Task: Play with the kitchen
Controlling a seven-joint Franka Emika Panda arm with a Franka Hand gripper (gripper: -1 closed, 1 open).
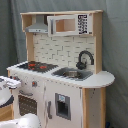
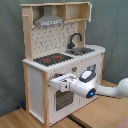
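Standing on the wooden tabletop (image 2: 95, 112), the kitchen (image 2: 60, 60) looks stiff and rather heavy, made of painted wood boards; I judge it will not move from a light push. The hand (image 2: 57, 83) is just in front of the oven door (image 2: 62, 100), near the knobs below the hob (image 2: 52, 59). Whether its fingers are apart or together, I cannot tell. Small parts like the door handle or the tap (image 1: 84, 59) seem the best places to take hold.

Tall white and light-wood toy play kitchen (image 1: 60, 75) (image 2: 62, 60), upright in both exterior views: black-red hob, grey sink, black tap, hood, oven door shut.
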